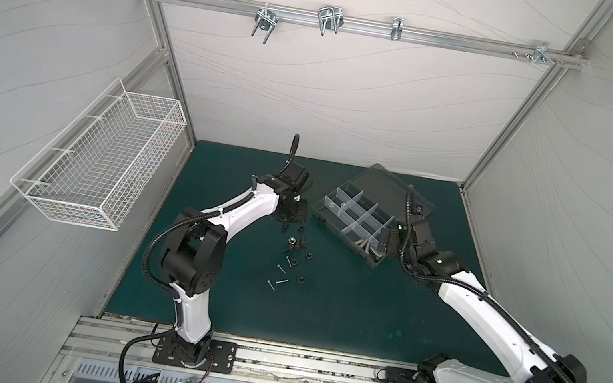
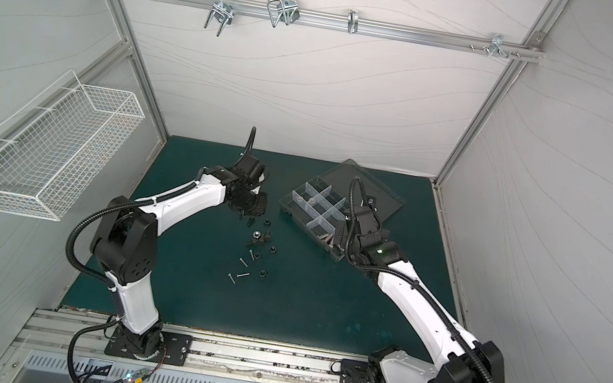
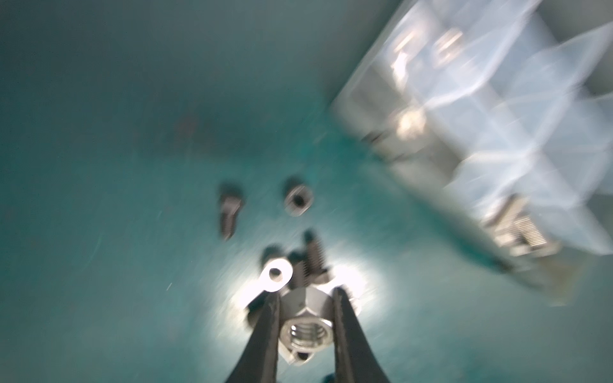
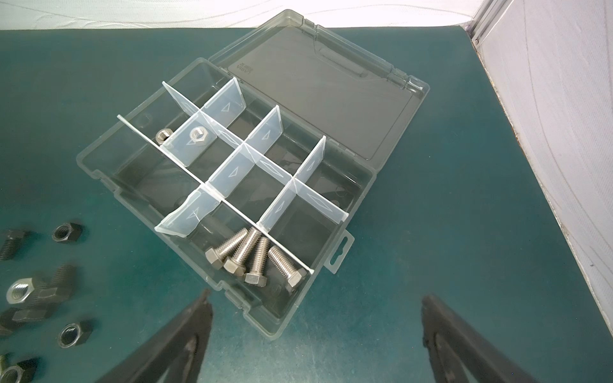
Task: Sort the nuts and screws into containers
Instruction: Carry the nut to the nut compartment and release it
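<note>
"Screws and nuts (image 1: pixel 294 261), where are they?"

"Most lie loose near the middle of the table (image 1: pixel 360 315): black nuts (image 4: pixel 66 232), short black screws (image 4: pixel 63 275), a bright nut (image 4: pixel 20 291), and thin screws (image 1: pixel 279 280) nearer the front edge. The organizer box (image 4: pixel 258 323) sits open toward the back right corner. It has four hex bolts (image 4: pixel 252 262) in one end compartment and two silver nuts (image 4: pixel 199 136) near the other end. I cannot tell whether those two share a compartment."

"And the grippers?"

"The left gripper (image 3: pixel 306 295) is nearly closed, pinching a shiny hex nut (image 3: pixel 305 331) across opposite flats, above the loose pile. The right gripper (image 4: pixel 315 305) gapes wide with nothing in it, just beside the box's bolt end."

"How will these handle?"

"By the look of them they're small, hard steel, dense for their size and not fragile. The flats are smooth, so a nut pinched on its corners could twist out; flat to flat seems the safe hold. Bolts and black screws would roll, so I'd take them across the shank near the head. The thin screws lie flat on the table and look hardest to pick up: pinch them mid-shank."
</note>
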`<state>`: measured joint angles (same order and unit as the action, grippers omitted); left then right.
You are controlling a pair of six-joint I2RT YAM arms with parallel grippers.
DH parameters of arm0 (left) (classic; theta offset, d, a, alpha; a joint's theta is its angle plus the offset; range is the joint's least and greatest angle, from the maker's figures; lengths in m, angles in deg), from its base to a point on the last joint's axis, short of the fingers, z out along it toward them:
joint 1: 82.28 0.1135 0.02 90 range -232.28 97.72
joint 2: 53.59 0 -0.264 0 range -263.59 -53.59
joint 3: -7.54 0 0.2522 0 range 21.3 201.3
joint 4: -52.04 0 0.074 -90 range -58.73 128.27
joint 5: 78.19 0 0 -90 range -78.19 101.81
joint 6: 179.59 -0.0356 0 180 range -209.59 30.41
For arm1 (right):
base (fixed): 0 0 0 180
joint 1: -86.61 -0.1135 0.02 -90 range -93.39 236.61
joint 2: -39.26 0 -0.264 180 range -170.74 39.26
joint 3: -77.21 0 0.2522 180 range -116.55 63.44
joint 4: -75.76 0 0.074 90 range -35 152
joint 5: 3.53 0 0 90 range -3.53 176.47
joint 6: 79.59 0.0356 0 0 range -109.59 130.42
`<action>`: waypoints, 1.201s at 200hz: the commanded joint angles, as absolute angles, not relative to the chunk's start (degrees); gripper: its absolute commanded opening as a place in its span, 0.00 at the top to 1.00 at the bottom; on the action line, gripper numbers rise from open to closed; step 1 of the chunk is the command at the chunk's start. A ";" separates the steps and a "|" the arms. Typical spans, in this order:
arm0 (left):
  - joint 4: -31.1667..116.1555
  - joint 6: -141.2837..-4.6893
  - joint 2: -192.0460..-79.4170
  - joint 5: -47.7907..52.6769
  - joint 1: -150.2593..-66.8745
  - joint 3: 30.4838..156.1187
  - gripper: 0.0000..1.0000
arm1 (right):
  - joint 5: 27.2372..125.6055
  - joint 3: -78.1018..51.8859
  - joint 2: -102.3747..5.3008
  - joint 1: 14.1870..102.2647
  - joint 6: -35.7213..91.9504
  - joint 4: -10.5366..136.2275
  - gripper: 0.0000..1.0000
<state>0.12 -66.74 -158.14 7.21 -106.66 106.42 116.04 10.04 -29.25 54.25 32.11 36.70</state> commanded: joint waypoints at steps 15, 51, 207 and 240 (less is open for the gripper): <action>8.45 -64.57 -164.06 4.44 -107.51 116.57 0.86 | 116.80 9.30 -28.37 54.53 33.53 36.40 0.01; 11.39 -64.27 -171.66 3.00 -108.01 126.25 0.86 | 116.58 9.22 -27.46 54.54 33.67 35.50 0.01; 13.32 -65.85 -191.98 -0.15 -109.61 146.11 0.68 | 117.15 9.61 -25.64 54.57 33.62 34.77 0.01; 12.42 -66.04 -191.78 0.63 -109.91 146.50 0.58 | 117.15 9.74 -25.31 54.57 33.66 34.75 0.01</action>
<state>12.06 -65.43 -191.39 0.61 -109.33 143.23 116.10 10.04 -26.78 54.25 33.07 35.84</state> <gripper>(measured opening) 0.394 0.989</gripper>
